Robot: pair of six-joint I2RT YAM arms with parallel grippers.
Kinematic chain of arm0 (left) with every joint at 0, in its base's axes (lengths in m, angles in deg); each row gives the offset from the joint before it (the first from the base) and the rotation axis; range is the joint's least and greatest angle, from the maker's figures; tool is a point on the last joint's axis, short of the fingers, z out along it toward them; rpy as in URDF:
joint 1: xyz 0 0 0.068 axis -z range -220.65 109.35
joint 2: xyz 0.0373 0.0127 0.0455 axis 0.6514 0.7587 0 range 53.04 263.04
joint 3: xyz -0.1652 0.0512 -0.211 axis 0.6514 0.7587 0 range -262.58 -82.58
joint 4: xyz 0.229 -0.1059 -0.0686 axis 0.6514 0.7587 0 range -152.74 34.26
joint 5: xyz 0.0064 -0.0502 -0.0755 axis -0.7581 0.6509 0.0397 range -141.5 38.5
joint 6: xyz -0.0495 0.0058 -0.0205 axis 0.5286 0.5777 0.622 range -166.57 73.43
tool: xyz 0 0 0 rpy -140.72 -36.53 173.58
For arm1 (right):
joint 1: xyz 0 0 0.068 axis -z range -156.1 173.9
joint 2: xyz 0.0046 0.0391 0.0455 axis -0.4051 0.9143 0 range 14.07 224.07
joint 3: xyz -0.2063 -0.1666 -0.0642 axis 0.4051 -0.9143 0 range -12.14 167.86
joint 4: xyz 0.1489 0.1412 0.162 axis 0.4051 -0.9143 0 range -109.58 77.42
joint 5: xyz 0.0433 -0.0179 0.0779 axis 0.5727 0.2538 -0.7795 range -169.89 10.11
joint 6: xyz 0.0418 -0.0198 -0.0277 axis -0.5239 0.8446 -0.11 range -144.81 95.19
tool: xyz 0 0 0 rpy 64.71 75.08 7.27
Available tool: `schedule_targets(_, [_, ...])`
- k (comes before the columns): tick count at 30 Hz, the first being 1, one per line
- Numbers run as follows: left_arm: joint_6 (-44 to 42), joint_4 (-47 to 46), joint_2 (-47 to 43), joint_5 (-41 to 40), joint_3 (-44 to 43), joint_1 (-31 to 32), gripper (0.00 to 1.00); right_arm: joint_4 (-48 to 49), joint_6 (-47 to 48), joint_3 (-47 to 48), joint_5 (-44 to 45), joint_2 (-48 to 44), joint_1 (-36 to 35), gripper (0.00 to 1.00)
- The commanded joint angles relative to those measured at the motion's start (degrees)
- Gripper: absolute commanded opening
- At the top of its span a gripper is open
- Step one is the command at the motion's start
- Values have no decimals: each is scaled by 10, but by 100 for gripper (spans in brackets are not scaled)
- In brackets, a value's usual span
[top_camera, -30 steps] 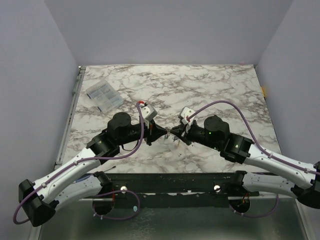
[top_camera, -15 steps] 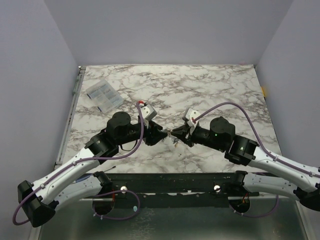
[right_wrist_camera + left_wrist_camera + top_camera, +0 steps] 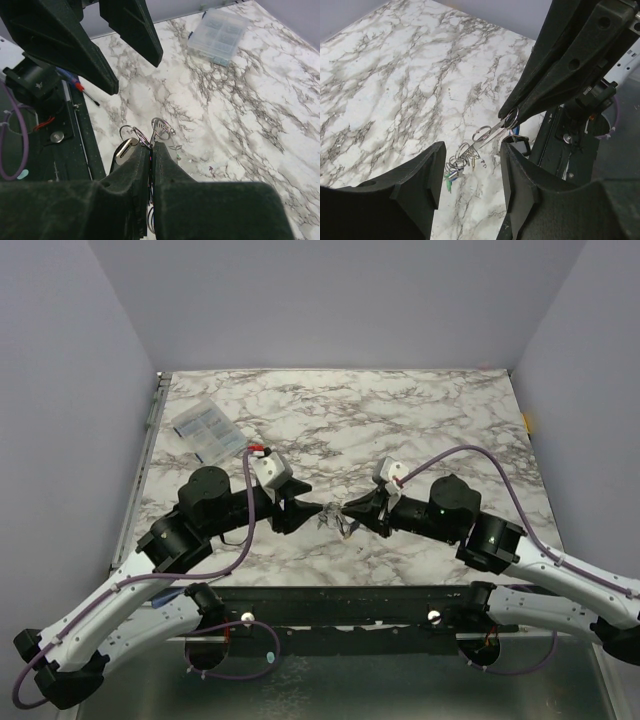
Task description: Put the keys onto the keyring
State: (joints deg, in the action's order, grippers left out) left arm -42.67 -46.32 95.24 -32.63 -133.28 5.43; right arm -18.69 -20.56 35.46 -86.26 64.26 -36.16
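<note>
The keyring (image 3: 481,133) is a string of linked silver rings hanging well above the marble. My right gripper (image 3: 150,146) is shut on its upper end. In the left wrist view the right gripper (image 3: 510,118) pinches the top ring. The keys (image 3: 451,176) dangle at the low end, one with a green head and one with a blue head. A flat silver tab (image 3: 125,150) rests against one right finger. My left gripper (image 3: 473,150) is open and a short way back from the rings, touching none of them. From above, the ring cluster (image 3: 332,519) hangs between the left gripper (image 3: 310,512) and the right gripper (image 3: 346,510).
A clear plastic compartment box (image 3: 208,430) lies at the far left of the marble table (image 3: 400,420). A red-handled screwdriver (image 3: 82,90) lies on the black frame at the near edge. Purple cables loop over both arms.
My left gripper has opened, let go of the rings and pulled back to the left. The right gripper stays shut on the keyring and has risen slightly.
</note>
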Motion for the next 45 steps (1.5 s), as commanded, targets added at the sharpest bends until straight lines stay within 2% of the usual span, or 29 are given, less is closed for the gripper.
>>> schedule_targets(1, [-36,18,-13,45,-13,-3,53,27,-23,2,-49,-22,-4,1])
schedule_targets(11, [-43,-35,-8,142,-23,-3,58,17,-78,44,-58,-4,-4,1])
schedule_targets(18, [5,-69,-9,158,-8,-3,55,9,-97,63,-45,-5,-4,1])
schedule_targets(20, [27,-89,-10,145,3,-2,50,5,-99,66,-44,-3,-4,1])
schedule_targets(22, [44,-100,-9,130,11,-3,39,4,-99,69,-44,-2,-4,1])
schedule_targets(25, [60,-114,-6,124,18,-3,30,5,-102,70,-43,-1,-4,1])
schedule_targets(33, [95,-148,1,125,30,-3,17,11,-106,75,-45,-4,-4,1])
schedule_targets(37, [115,-162,3,117,42,-3,0,13,-106,75,-47,-6,-4,1])
schedule_targets(45, [127,-175,0,90,65,-3,0,18,-107,80,-56,-10,-4,1])
